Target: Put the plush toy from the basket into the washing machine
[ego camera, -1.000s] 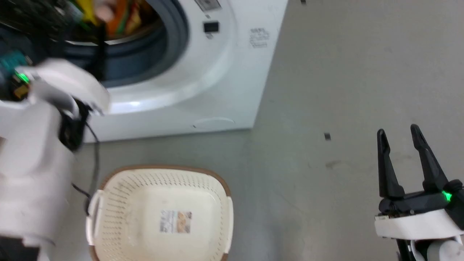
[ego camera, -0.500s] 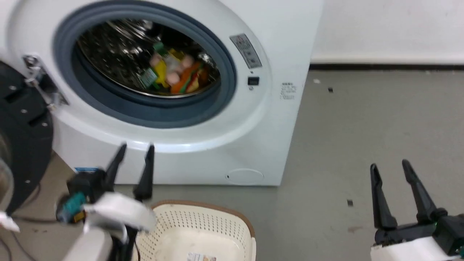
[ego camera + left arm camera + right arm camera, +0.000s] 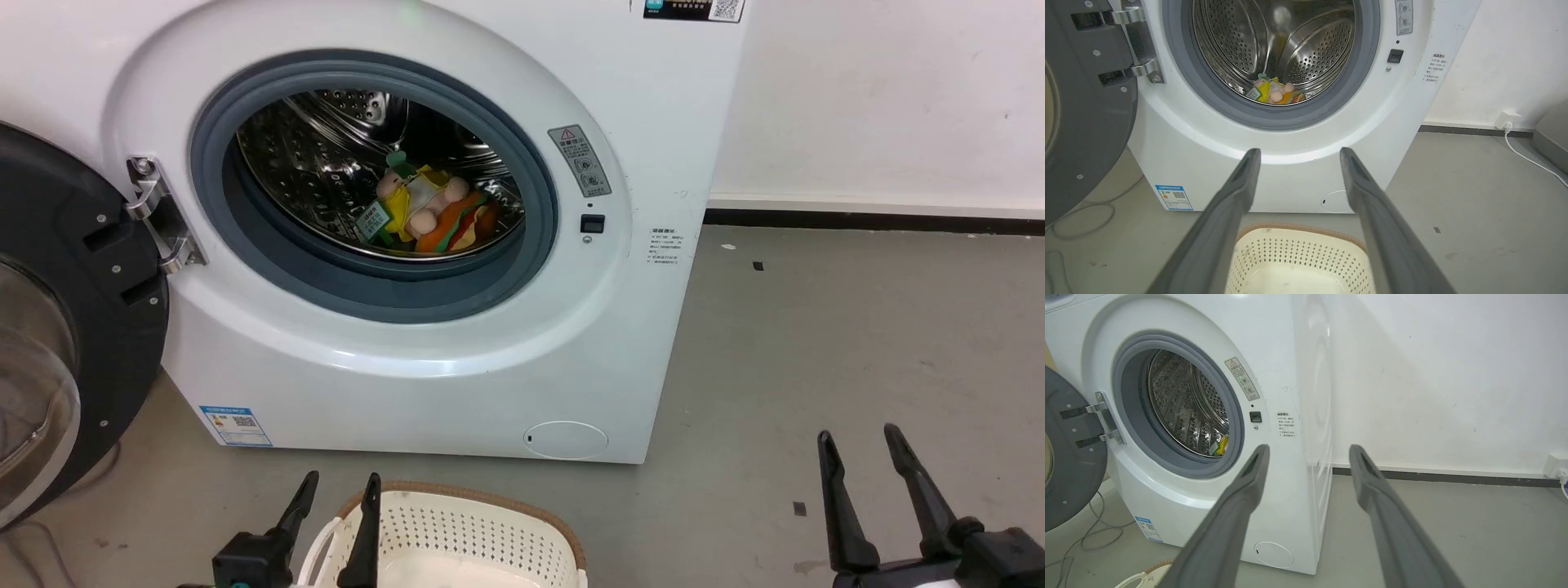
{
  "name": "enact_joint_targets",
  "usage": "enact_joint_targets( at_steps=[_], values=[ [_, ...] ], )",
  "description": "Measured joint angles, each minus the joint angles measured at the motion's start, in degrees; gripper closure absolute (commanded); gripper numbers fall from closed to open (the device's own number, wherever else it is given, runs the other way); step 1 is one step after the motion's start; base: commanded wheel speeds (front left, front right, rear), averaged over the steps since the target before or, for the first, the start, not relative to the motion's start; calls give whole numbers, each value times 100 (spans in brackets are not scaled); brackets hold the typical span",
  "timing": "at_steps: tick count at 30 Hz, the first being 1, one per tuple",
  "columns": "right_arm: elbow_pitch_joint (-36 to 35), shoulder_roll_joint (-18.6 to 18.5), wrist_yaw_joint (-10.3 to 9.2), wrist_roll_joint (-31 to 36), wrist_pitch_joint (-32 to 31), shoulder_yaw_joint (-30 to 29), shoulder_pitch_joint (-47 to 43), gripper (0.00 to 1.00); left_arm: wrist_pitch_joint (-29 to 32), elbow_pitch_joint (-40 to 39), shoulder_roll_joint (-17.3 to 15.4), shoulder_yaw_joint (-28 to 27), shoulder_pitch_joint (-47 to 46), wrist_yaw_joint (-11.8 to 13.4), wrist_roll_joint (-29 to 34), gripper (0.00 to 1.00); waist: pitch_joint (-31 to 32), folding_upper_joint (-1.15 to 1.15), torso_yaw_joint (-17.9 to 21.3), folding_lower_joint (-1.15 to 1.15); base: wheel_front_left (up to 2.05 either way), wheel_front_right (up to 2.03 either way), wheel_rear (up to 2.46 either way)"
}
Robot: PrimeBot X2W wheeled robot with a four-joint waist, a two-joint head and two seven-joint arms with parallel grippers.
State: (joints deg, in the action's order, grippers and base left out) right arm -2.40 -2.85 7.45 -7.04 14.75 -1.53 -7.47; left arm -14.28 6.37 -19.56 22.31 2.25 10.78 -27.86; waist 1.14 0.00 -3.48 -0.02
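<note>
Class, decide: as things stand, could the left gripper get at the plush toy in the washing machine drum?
Probably yes. The door hangs open, nothing blocks the porthole, and the left gripper, open, points toward the plush toy from near the basket.

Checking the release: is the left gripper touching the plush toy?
Apart. The left wrist view shows the left gripper open outside the washing machine, the plush toy lying deep inside it.
</note>
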Motion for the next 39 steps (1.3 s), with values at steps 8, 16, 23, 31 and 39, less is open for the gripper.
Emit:
enact_joint_targets(
  at_steps=[8, 16, 23, 31, 39],
  values=[
    [35, 0, 0, -1, -2, 23, -22, 100, -36, -301, 249, -225, 150, 21, 277, 100, 7, 0, -8, 1, 0, 0, 0],
    [36, 0, 0, 0, -57, 21, -21, 100, 21, -303, 286, -288, 149, 10, 348, 100, 2, 0, 8, 2, 0, 0, 0],
    [37, 0, 0, 12, -136, 24, -16, 100, 101, -309, 370, -397, 144, -77, 471, 100, -5, 0, 29, 2, 0, 0, 0],
    [44, 0, 0, 74, -211, 27, 2, 100, 172, -318, 449, -503, 138, -137, 619, 100, -12, 0, 49, 2, 0, 0, 0],
    [53, 0, 0, 145, -312, 35, 69, 100, 275, -342, 549, -655, 131, -196, 794, 100, -21, 0, 74, 2, 0, 0, 0]
  ],
)
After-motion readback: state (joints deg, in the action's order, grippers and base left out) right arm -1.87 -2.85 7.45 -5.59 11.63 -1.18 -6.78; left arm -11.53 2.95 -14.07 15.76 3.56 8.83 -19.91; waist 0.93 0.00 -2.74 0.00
